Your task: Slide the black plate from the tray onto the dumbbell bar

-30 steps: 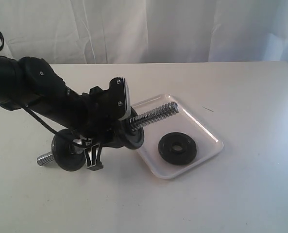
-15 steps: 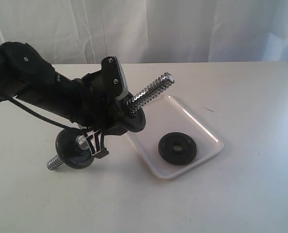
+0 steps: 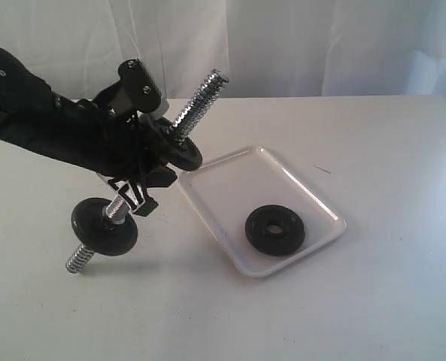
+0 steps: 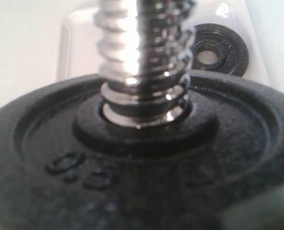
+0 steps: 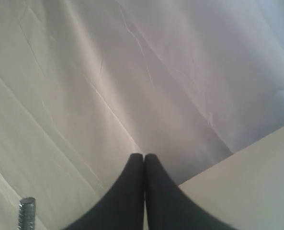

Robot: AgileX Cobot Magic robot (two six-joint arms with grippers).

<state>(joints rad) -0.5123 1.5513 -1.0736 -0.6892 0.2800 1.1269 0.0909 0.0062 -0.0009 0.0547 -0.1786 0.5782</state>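
Steeper than a second ago, we hold the dumbbell bar (image 3: 200, 98) clamped in our left gripper (image 3: 141, 177) beside the tray (image 3: 230, 188), black plate (image 3: 275, 229) in it on the raised-end side; right gripper (image 5: 144, 162) closed, empty.

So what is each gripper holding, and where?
Left gripper holds the dumbbell bar mid-shaft, between upper plate and lower plate. Right gripper holds nothing.

The dumbbell bar (image 3: 196, 101) is shiny metal, the tray (image 3: 238, 188) glossy plastic.

I see a white table (image 3: 388, 301); a creased white curtain (image 3: 298, 45) hangs at twelve o'clock, and a thin dark mark (image 3: 323, 169) lies at two o'clock.
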